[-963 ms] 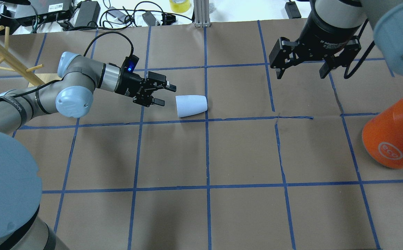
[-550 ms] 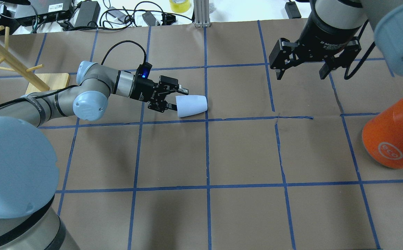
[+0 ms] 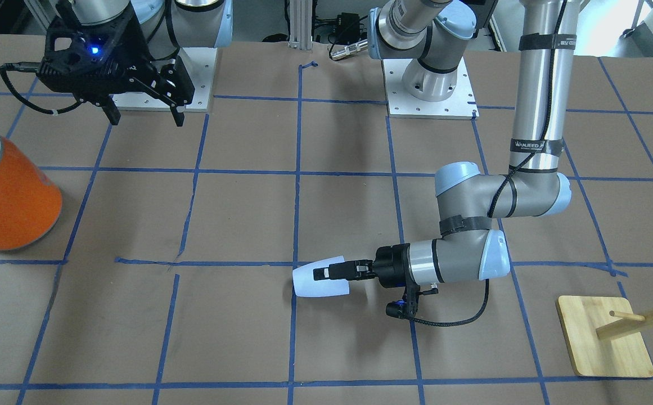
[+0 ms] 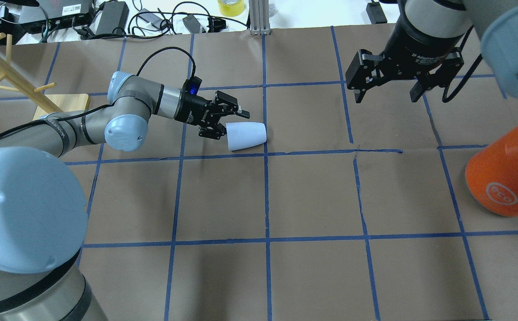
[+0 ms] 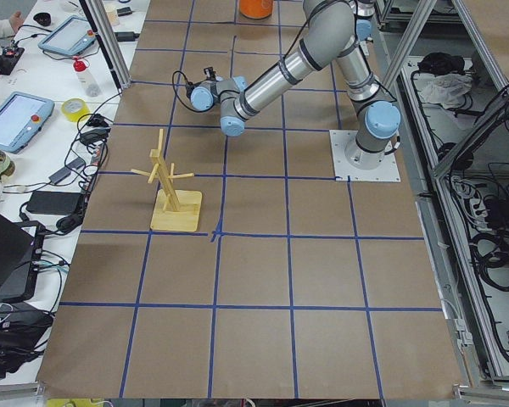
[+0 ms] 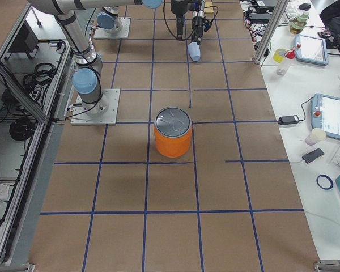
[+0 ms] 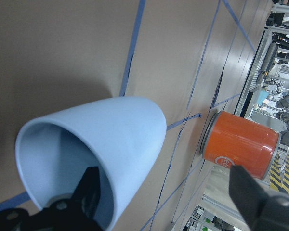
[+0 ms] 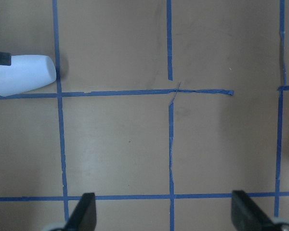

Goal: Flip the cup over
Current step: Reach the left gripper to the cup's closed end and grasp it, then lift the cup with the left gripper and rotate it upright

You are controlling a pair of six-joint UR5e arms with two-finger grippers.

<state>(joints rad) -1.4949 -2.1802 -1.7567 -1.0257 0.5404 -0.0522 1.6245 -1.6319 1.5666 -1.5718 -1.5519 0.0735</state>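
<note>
Lying on its side, the cup is presenting its mouth to the left gripper, whose jaws are standing spread. The overhead view is hiding one fingertip, which the left wrist view is showing inside the rim. The right gripper, also spread, is hovering well apart above the blue-taped brown table.

Left gripper: in the overhead view the lower finger's tip is out of sight inside the cup mouth. The left wrist cam cuts both fingers at the bottom edge, and the far one is blurred. The cup is clipped by the left edge on the right wrist cam and can't be made out in the left side view. The orange can is cut by the frame edge in both the overhead and front views. Right gripper: only its fingertips show on its own cam.
</note>
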